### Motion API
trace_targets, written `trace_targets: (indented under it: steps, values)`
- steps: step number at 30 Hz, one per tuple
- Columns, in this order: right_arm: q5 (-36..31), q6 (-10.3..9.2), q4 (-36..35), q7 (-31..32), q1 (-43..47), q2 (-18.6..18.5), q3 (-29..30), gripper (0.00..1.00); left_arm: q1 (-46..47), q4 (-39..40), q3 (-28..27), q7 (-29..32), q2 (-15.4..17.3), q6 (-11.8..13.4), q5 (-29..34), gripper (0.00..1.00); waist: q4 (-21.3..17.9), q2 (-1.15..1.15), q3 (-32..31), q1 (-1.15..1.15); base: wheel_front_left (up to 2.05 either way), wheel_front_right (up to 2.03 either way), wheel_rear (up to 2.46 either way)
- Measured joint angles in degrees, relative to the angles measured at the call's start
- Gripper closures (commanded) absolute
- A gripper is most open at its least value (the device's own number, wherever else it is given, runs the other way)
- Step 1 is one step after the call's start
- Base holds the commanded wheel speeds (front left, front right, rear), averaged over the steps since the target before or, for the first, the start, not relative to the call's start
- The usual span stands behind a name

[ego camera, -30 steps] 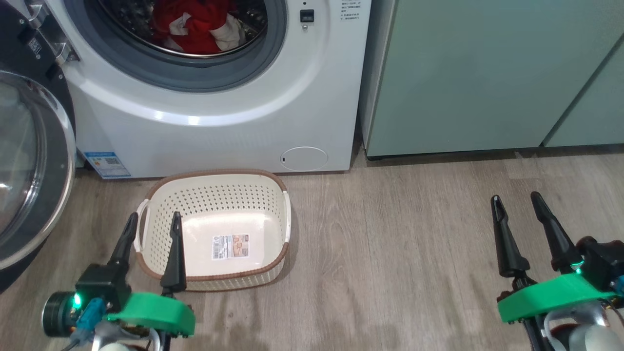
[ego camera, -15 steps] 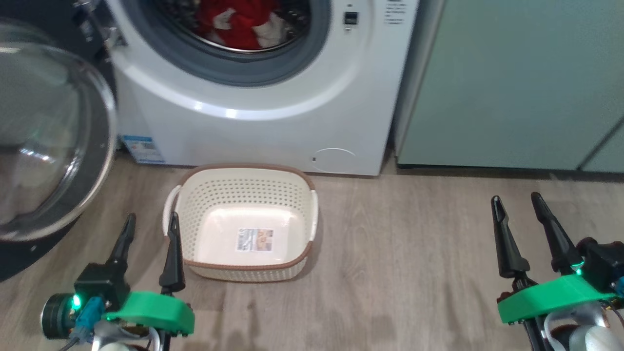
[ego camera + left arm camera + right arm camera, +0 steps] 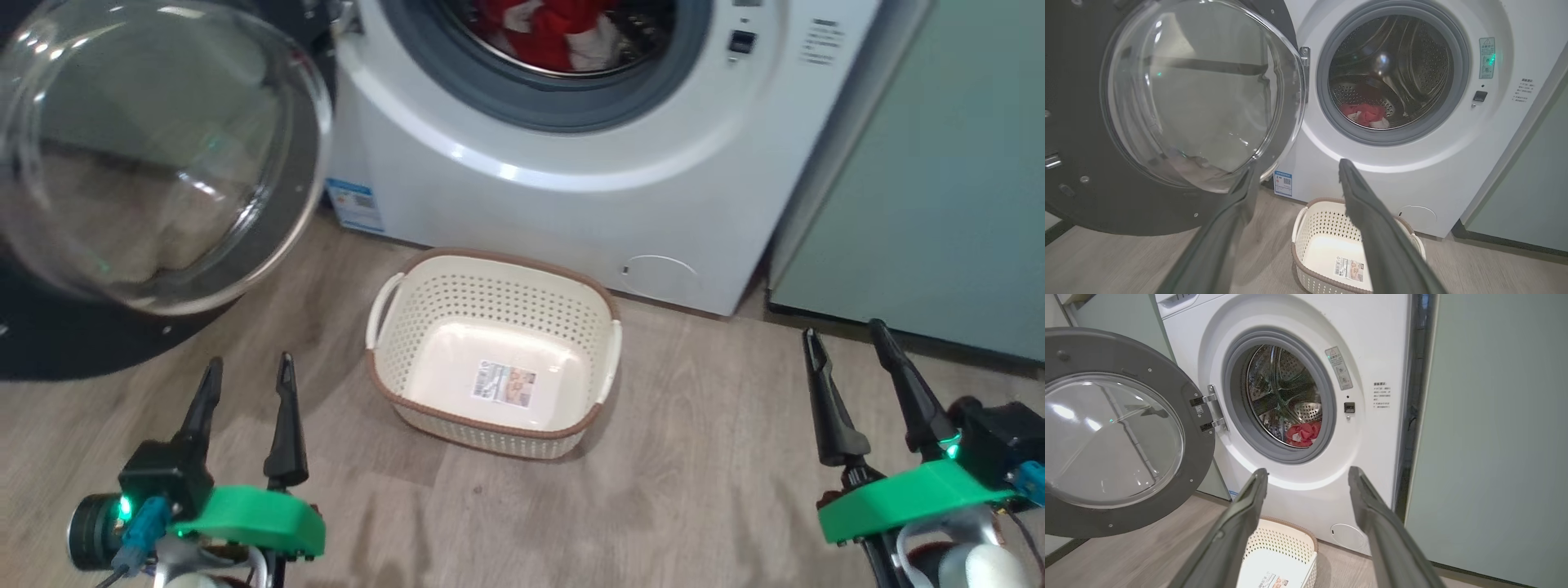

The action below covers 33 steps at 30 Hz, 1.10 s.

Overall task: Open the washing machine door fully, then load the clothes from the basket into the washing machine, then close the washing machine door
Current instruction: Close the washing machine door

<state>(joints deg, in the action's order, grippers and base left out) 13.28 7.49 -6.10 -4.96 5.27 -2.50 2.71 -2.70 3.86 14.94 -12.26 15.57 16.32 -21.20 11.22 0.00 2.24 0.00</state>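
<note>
— Since the basket (image 3: 506,260) sits empty on the floor, is loading done?
— Seemingly. From the head, left gripper (image 3: 249,363) and right gripper (image 3: 842,331) wait, jaws spread, holding nothing.
— Left wrist?
— The clothes (image 3: 1365,114) lie in the drum.
— Right wrist?
— The washing machine door (image 3: 1118,437) hangs wide at left (closing's next, I'd judge).

Shows white on the washing machine (image 3: 571,204), grey on its gasket (image 3: 563,114), blue on the label sticker (image 3: 354,204). Dark rim around the clear washing machine door (image 3: 1200,94). Bright red with white patches on the clothes (image 3: 1302,433). Cream with a hole pattern and brown rim on the basket (image 3: 490,298). Pale green on the cabinet (image 3: 939,204); grey-brown wood grain across the floor (image 3: 718,490).
</note>
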Motion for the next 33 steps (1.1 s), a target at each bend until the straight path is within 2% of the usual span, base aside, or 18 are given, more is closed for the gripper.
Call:
trace_targets:
  steps: [8, 22, 23, 24, 25, 33]
  values:
    - [0.4, 0.00, 0.1, 0.0, 0.0, 0.0, -0.7, 0.00, 0.0, 0.0, 0.0, -0.2, -0.1, 0.0, -0.6, 0.00, 3.5, 0.00, 0.1, 0.00, 0.00, 0.00, 0.00]
    - [0.4, 0.00, 0.4, 0.0, -0.1, 0.0, -1.0, 0.00, 0.0, 0.0, -0.1, -0.4, -0.1, 0.6, -0.6, 0.00, 4.0, 0.00, 0.4, 0.00, 0.00, 0.00, 0.00]
    - [0.4, 0.00, 0.4, 0.0, -0.1, 0.0, -1.0, 0.00, 0.0, 0.0, -0.1, -0.4, -0.1, 0.6, -0.7, 0.55, 4.0, 0.00, 0.4, 0.00, 0.00, 0.00, 0.00]
    - [0.4, 0.00, 0.5, 0.0, -0.1, 0.0, -1.0, 0.00, 0.0, 0.0, -0.1, -0.4, -0.1, 0.6, -1.1, 0.87, 3.9, 0.00, 0.4, 0.00, 0.00, 0.00, 0.00]
    - [0.4, 0.00, 0.5, 0.0, -0.1, 0.0, -1.0, 0.00, 0.0, 0.0, -0.1, -0.4, -0.1, 0.6, -1.1, 1.00, 3.9, 0.00, 0.4, 0.00, 0.00, 0.00, 0.00]
    - [0.3, 0.00, 0.5, 0.0, -0.1, 0.0, -0.9, 0.00, 0.0, 0.4, -0.1, -0.4, -0.1, 0.5, -1.3, 1.00, 4.2, 0.00, 0.8, 0.00, 0.00, 0.00, 0.00]
